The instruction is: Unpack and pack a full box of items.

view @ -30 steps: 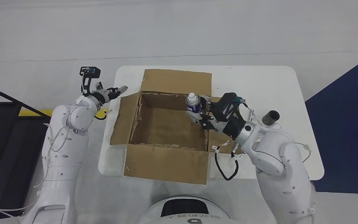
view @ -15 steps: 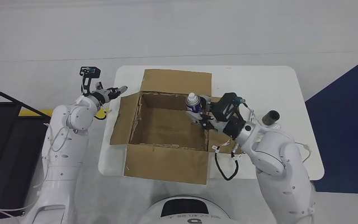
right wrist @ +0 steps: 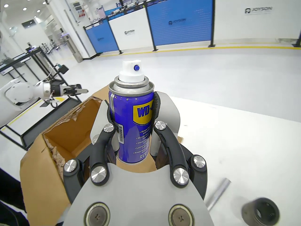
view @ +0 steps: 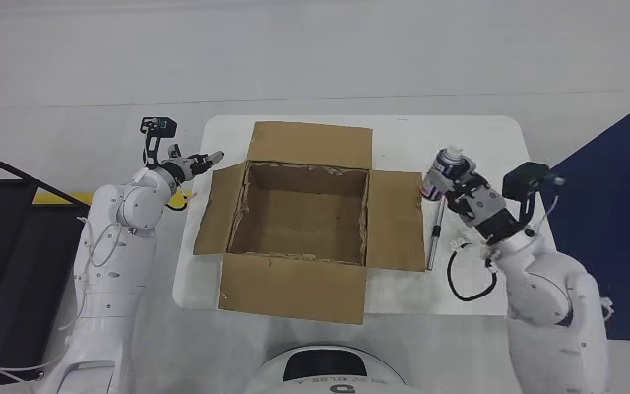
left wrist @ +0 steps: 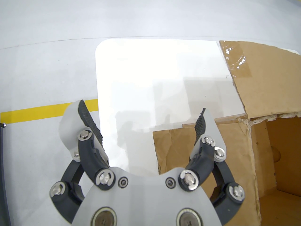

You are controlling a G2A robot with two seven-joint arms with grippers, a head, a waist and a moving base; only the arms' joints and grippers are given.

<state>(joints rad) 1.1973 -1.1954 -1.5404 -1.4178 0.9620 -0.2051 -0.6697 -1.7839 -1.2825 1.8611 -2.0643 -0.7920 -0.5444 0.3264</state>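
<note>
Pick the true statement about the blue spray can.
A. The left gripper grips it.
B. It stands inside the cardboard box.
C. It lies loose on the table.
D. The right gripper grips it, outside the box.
D: the right gripper is shut on the upright blue spray can, over the white table beside the open cardboard box; the left gripper is open and holds nothing.

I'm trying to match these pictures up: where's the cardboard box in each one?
Top view: box mid-table, flaps open, between the arms.
Left wrist view: box at the lower right, beside the open left gripper, one corner and flaps.
Right wrist view: box behind the can that the right gripper holds.
Shared landmark: the white table.
</note>
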